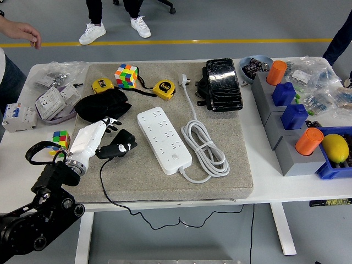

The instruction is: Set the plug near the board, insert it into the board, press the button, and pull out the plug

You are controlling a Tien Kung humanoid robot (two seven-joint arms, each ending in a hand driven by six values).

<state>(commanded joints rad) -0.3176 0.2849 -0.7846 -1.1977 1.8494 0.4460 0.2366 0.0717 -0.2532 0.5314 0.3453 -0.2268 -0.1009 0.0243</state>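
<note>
The board is a white power strip (163, 139) lying lengthwise on the grey mat (220, 187), with its own white cord (206, 148) coiled to its right. My left hand (113, 137) rests on the mat's left side, its fingers (110, 123) open beside a black plug (119, 148). The plug lies a short way left of the strip and does not touch it. A black cable (108, 192) runs from the plug over the table's front edge.
A black pouch (102, 104) lies just behind my hand, and a small colour cube (60, 138) sits to its left. Tape measures (164, 88), a bigger cube (126, 75) and a black case (223, 84) line the back. Grey blocks (286, 132) stand at the right. A person's hand (25, 31) hovers at the top left.
</note>
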